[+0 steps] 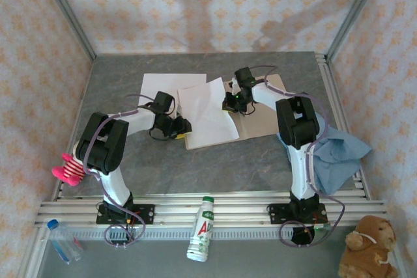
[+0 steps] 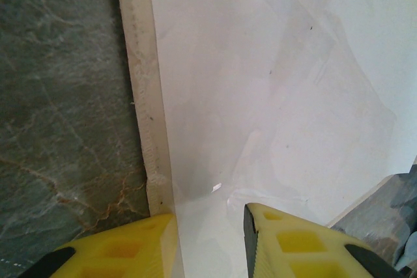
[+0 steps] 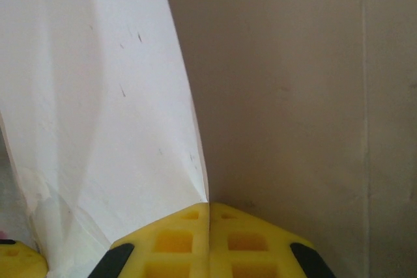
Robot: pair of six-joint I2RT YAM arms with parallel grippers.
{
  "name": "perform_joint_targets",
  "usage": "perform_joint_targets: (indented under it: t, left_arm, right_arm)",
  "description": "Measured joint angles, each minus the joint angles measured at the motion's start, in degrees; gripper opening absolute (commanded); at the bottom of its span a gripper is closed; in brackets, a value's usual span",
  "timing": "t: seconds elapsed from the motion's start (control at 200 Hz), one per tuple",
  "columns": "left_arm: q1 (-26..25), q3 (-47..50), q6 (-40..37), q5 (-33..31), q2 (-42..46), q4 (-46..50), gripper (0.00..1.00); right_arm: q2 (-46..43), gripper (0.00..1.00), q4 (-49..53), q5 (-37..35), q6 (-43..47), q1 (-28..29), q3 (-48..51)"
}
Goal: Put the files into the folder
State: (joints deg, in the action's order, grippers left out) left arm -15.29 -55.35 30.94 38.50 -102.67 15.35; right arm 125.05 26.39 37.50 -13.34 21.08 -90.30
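- While the right gripper [image 3: 208, 208] is pressed together on the edge of the first sheet [image 3: 98, 96], with creases running into its tips, draw that edge low and slowly across the folder [image 3: 293, 96]. A quick pull would likely tear or fold the paper.
- Note that the left gripper [image 2: 208, 214] stands partly spread. Its fingers [image 2: 124, 252] straddle the left edge of the same sheet, beside the folder's pale border. Use it as a stop so the sheet does not slide onto the table [image 2: 58, 96].
- Square the sheet to the folder. From above, it lies skewed over the left part, and the tan right part is bare.
- Plan to fetch the second sheet [image 1: 159, 86] afterwards. It lies flat on the table behind the folder, partly overlapped by the first sheet.
- You cannot tell whether the left pads press the paper or merely stand over it.
- You cannot make out the folder's fold line from above, because the first sheet and the right arm cover the middle.
- The wrist views cut off the far edges of the sheet, so judge alignment from the top view.
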Motion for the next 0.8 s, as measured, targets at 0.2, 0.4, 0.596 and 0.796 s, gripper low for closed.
perform_joint_targets:
  t: [0.2, 0.4, 0.596, 0.796]
  left_arm:
    - [0.00, 0.00, 0.02, 0.00, 0.00, 0.00, 0.34]
    - [0.00, 0.00, 0.02, 0.00, 0.00, 0.00, 0.34]
    - [0.00, 0.00, 0.00, 0.00, -0.04, 0.00, 0.34]
    - [0.00, 0.00, 0.00, 0.02, -0.13, 0.00, 0.34]
  right_arm:
    - [0.00, 0.00, -0.31, 0.00, -0.26, 0.15, 0.00]
    - [0.00, 0.00, -0.33, -0.02, -1.05, 0.24, 0.04]
    - [-0.24, 0.00, -1.22, -0.15, -1.33, 0.24, 1.40]
    - [-0.50, 0.13, -1.62, -0.20, -1.49, 0.26, 1.79]
